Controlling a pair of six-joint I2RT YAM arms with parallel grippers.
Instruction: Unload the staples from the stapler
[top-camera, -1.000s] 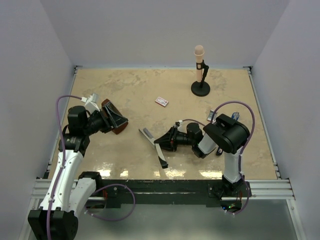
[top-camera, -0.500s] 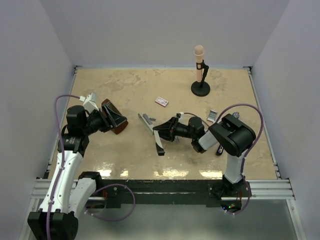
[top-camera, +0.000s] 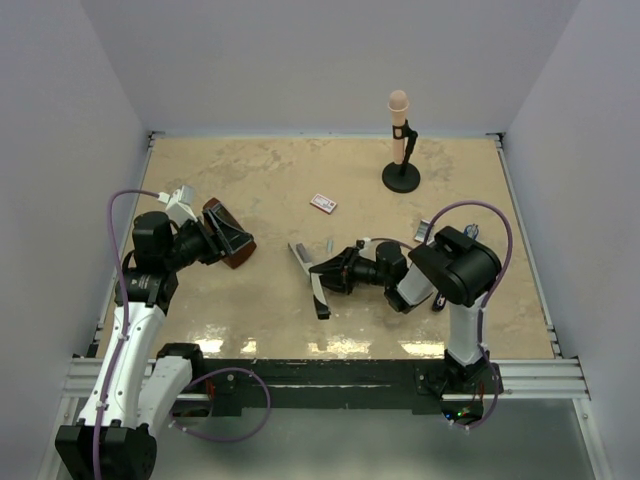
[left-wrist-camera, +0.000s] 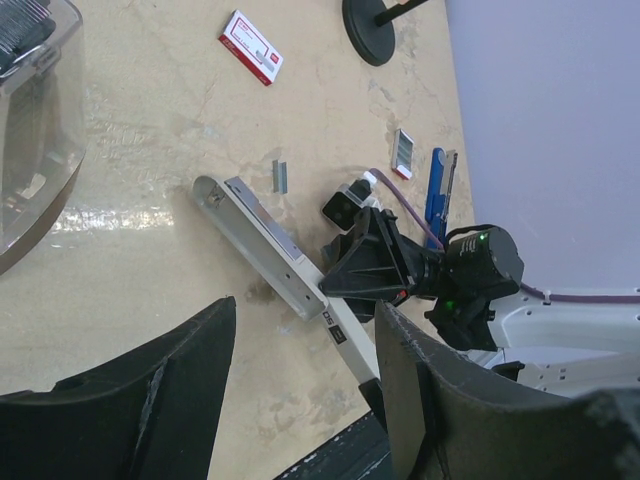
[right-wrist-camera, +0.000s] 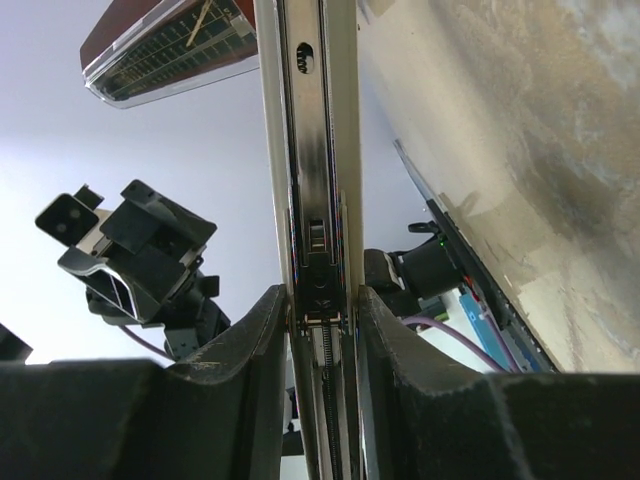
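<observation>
At mid-table, the stapler (top-camera: 301, 259) is clamped crosswise by the right gripper (top-camera: 321, 277), its long axis laid far-to-near and its far end tipped leftward, while the left gripper (top-camera: 238, 243), spread wide and empty, is seen well apart to the left.
</observation>
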